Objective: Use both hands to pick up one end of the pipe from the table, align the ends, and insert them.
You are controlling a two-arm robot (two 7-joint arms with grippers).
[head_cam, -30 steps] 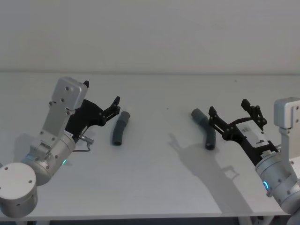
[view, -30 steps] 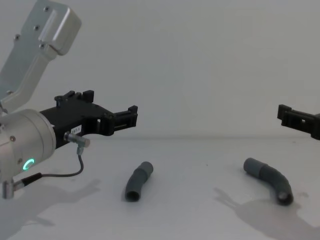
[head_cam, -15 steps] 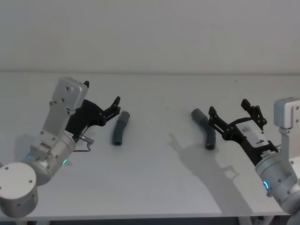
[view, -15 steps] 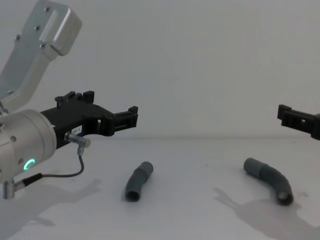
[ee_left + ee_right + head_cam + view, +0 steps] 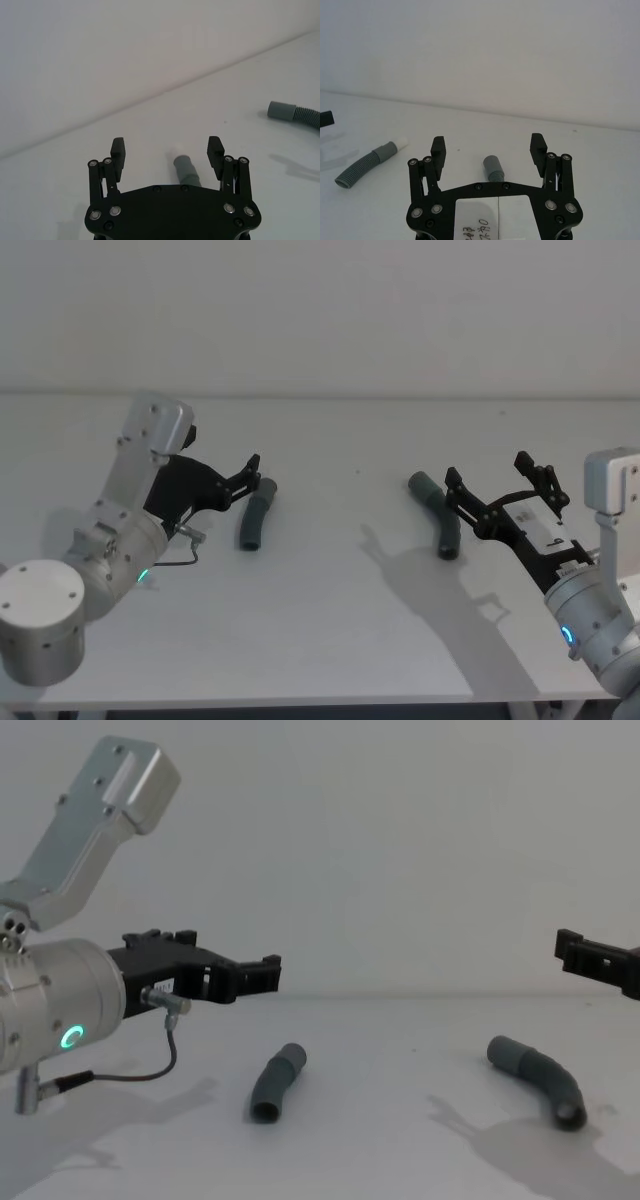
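Both black two-finger grippers spread wide, empty: left gripper just beside the left dark-grey ribbed bent pipe piece flat on the white surface, right gripper and second piece well right of it; I'd straddle each collar squarely before closing.

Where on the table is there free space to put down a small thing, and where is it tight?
The widest bare patch of the table lies between the left pipe and the right pipe. The far strip by the wall is bare too. It is crowded at each pipe, where the open left claw and open right claw hover.
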